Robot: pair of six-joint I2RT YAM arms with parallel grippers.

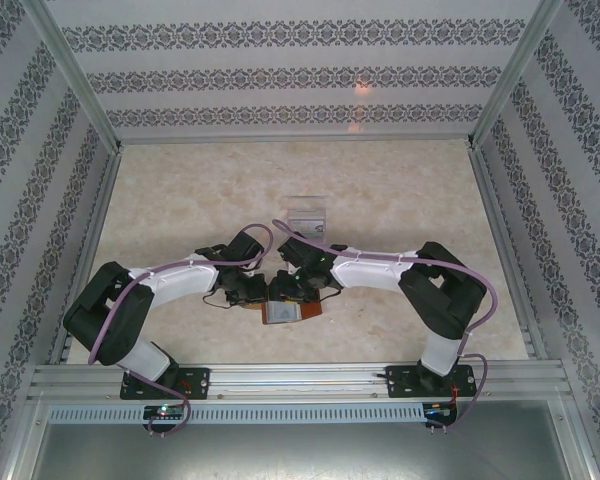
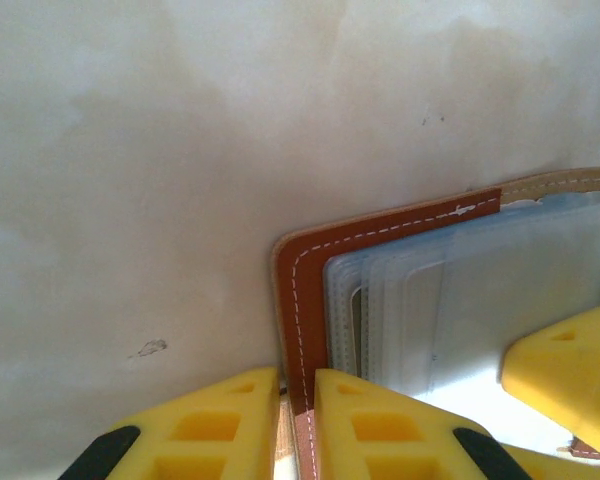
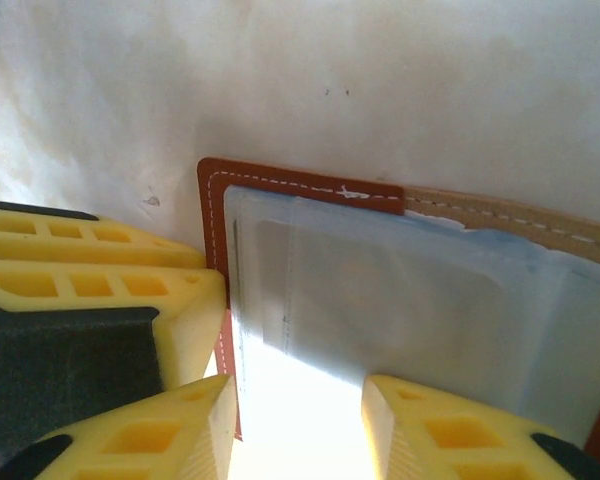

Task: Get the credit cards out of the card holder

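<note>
Left claw (image 2: 297,388) tight (right claw (image 3: 298,398) agape)

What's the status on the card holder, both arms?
Left gripper shut on card holder edge. Right gripper open above the pockets. Credit cards still in pockets, none seen out. Clear box beyond, apart, nothing blocking.
</note>
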